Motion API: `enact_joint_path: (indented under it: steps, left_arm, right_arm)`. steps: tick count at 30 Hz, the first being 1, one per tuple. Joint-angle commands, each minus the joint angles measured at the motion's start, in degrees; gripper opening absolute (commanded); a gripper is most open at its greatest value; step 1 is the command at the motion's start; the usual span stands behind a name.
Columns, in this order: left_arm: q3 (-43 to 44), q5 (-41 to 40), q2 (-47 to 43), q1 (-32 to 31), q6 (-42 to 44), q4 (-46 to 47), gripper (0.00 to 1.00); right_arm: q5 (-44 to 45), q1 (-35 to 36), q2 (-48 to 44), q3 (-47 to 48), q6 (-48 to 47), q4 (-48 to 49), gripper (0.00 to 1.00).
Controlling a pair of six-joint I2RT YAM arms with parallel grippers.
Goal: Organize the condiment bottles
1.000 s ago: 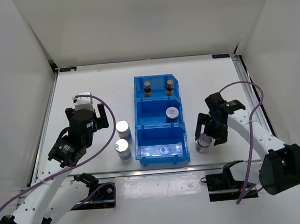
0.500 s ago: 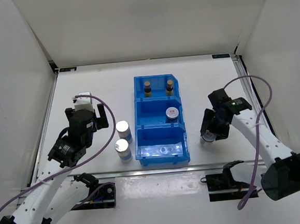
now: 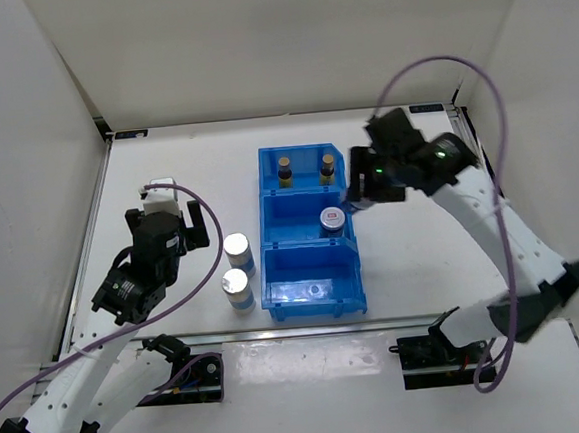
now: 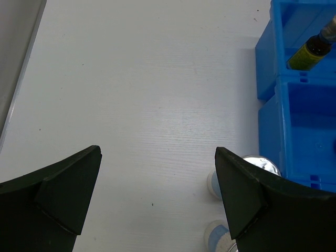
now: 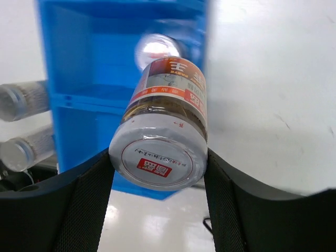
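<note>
My right gripper is shut on a grey bottle with a red-white top label and holds it in the air at the right rim of the blue bin, by the middle compartment. My right gripper grips the bottle by its sides. A second grey bottle stands in that middle compartment. Two dark-brown bottles stand in the far compartment. Two white bottles stand on the table left of the bin. My left gripper is open and empty, left of them.
The bin's near compartment holds no bottle. The bin's wall lies at the right of the left wrist view, with the white bottles beside it. White walls surround the table; a rail runs along the near edge.
My right gripper has lifted the grey bottle off the table right of the bin's near end and carried it up and away to the bin's middle compartment. The left arm has not moved.
</note>
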Motion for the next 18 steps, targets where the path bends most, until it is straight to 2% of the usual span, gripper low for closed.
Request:
enact_joint_path:
  steps: [1, 4, 8, 13, 18]
  left_arm:
    - [-0.2, -0.3, -1.3, 0.2, -0.5, 0.7, 1.00]
    - [-0.2, -0.3, -1.3, 0.2, -0.5, 0.7, 1.00]
    - [-0.2, -0.3, -1.8, 0.2, -0.5, 0.7, 1.00]
    - [-0.2, -0.3, -1.8, 0.2, -0.5, 0.7, 1.00]
    - [-0.2, -0.8, -1.8, 0.2, -0.5, 0.7, 1.00]
  right_arm:
    - [3.6, 9.3, 7.8, 10.4, -2.7, 4.3, 0.12]
    - [5.0, 14.1, 16.8, 16.6, -4.2, 4.3, 0.12]
    - [3.9, 16.0, 27.4, 23.0, -4.7, 4.3, 0.11]
    - [-1.5, 15.3, 35.1, 23.5, -5.3, 8.0, 0.11]
    - [-2.4, 14.7, 38.9, 21.1, -5.8, 11.1, 0.11]
